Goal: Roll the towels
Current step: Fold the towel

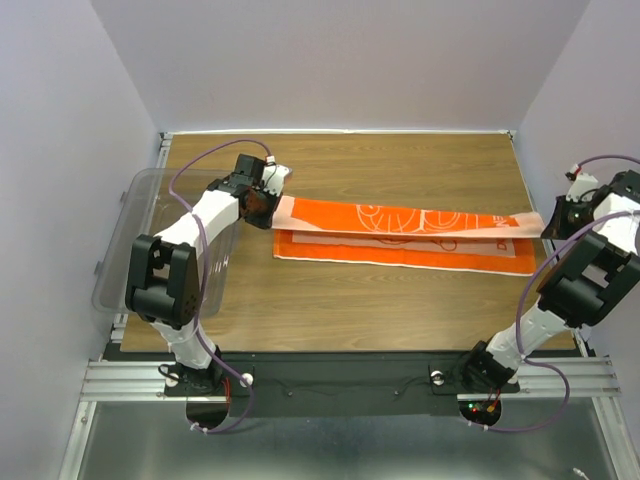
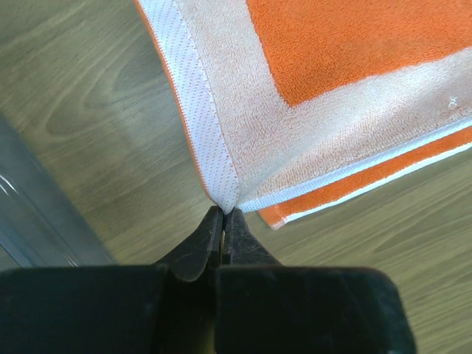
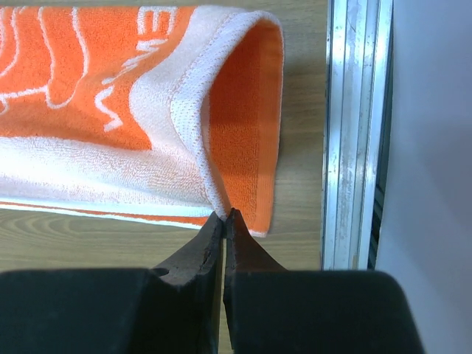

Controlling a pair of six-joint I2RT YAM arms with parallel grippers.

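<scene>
Towel [image 1: 400, 220], long orange terry rectangle, white woven hem, folded double

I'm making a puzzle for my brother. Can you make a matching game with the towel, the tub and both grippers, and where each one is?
Things: 1 towel; 2 tub; 3 left gripper; 4 right gripper.
Places: A shut on the towel's end beside the metal rail; B stretched across the table; C at the table's left edge; D shut on the towel's corner near the tub.
Pairs: 1-B; 2-C; 3-D; 4-A.
</scene>
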